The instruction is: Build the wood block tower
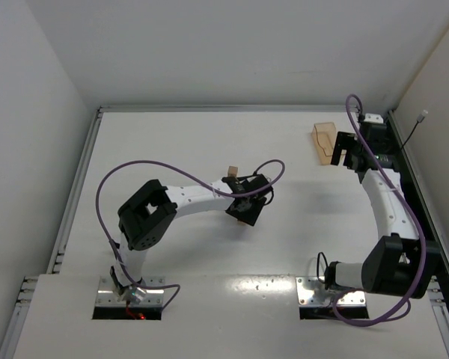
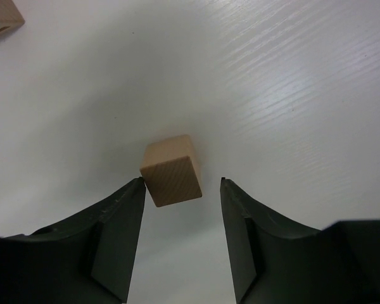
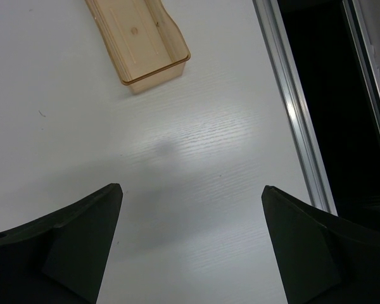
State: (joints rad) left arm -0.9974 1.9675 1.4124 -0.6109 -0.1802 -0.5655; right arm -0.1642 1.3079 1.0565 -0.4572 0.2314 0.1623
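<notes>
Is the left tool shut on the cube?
Open. The left tool stands wider than the cube between its tips, with a clear gap on one side.

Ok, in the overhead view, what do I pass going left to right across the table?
First the black elbow of the left arm, then the left claw, the tan tray, the right claw.
</notes>
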